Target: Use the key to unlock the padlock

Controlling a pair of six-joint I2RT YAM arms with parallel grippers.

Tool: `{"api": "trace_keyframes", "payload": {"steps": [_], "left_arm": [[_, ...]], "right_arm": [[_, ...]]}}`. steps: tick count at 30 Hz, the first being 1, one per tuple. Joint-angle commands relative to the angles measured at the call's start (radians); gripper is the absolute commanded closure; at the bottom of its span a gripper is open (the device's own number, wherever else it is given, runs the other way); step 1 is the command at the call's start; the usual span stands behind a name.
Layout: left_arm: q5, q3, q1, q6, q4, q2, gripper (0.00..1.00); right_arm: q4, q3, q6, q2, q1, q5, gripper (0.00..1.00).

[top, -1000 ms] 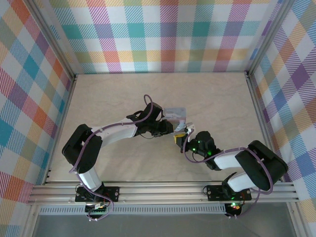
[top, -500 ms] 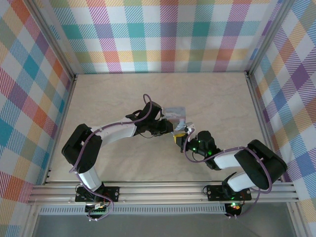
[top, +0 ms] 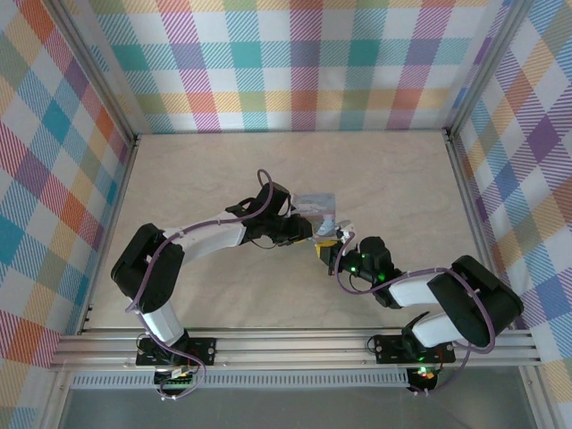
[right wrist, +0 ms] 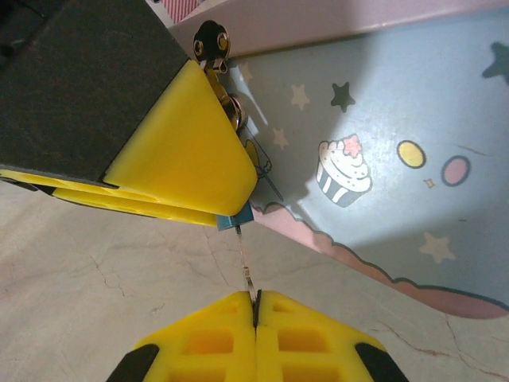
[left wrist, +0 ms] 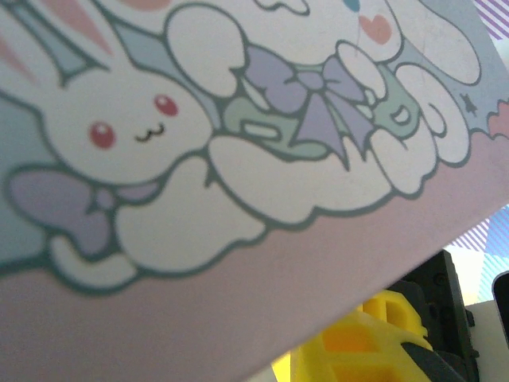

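In the right wrist view my right gripper (right wrist: 255,302) is shut on the thin silvery key (right wrist: 247,267). The key's shaft runs up into the small blue padlock (right wrist: 235,220). Only a corner of the padlock shows, under the yellow fingers (right wrist: 183,155) of my left gripper, which are shut on it. The lock hangs by the metal clasp (right wrist: 211,37) of the pale blue cartoon tin (right wrist: 382,135). From above, my left gripper (top: 315,231) and right gripper (top: 329,243) meet at the tin's (top: 317,204) near corner.
The tin's printed lid (left wrist: 238,159) lies very close to the left wrist camera, with a yellow finger (left wrist: 374,342) below it. Bare beige tabletop (top: 223,170) surrounds the tin. Plaid walls (top: 304,63) close in the back and both sides.
My right gripper has held still with the key. The left arm and the tin have hardly moved, and both grips are unchanged.
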Motion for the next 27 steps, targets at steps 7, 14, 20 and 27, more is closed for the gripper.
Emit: {"api": "trace_keyframes", "payload": {"steps": [7, 14, 20, 27], "left_arm": [[0.032, -0.008, 0.011, 0.023, 0.02, -0.028, 0.88], [0.03, -0.011, 0.011, 0.027, 0.019, -0.028, 0.88], [0.028, -0.011, 0.013, 0.03, 0.018, -0.028, 0.89], [0.045, -0.009, 0.028, 0.038, 0.012, -0.04, 0.89]], "right_arm": [[0.05, 0.033, 0.005, 0.045, -0.005, -0.048, 0.99], [0.091, 0.033, 0.014, 0.07, -0.006, -0.049, 0.99], [0.068, 0.026, 0.011, 0.058, -0.008, -0.048, 0.99], [0.07, 0.007, 0.01, 0.042, -0.009, -0.047, 0.99]]}}
